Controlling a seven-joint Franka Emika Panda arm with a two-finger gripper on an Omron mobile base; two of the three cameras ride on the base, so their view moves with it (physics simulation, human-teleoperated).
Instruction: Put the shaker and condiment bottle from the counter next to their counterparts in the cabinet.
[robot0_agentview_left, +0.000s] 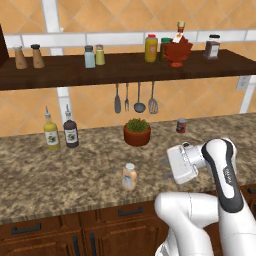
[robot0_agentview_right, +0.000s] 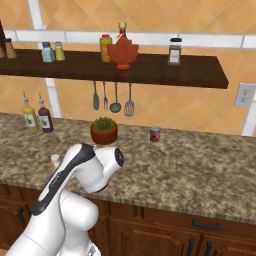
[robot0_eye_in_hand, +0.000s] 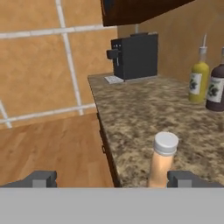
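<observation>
The peach-orange condiment bottle (robot0_agentview_left: 129, 176) stands upright near the counter's front edge. My gripper (robot0_agentview_left: 166, 168) hovers just to its right, open and pointing left toward it. In the hand view the condiment bottle (robot0_eye_in_hand: 162, 159) stands between the spread fingertips (robot0_eye_in_hand: 41, 178), close to the right one, and my gripper (robot0_eye_in_hand: 113, 179) holds nothing. The pale blue shaker (robot0_agentview_left: 89, 56) stands on the cabinet shelf (robot0_agentview_left: 125, 72) beside the yellow-green shaker (robot0_agentview_left: 100, 55). Further right on the shelf are the sauce bottles (robot0_agentview_left: 151, 48), with the red maple-leaf bottle (robot0_agentview_left: 177, 50). My arm hides most of the condiment bottle (robot0_agentview_right: 55, 160) in the right base view.
A yellow spouted bottle (robot0_agentview_left: 51, 132) and a dark one (robot0_agentview_left: 71, 131) stand at the counter's back left. A potted plant (robot0_agentview_left: 137, 131) and a small can (robot0_agentview_left: 181, 125) sit mid-counter. Utensils (robot0_agentview_left: 135, 98) hang under the shelf. A black coffee machine (robot0_eye_in_hand: 135, 56) stands at the counter's far end.
</observation>
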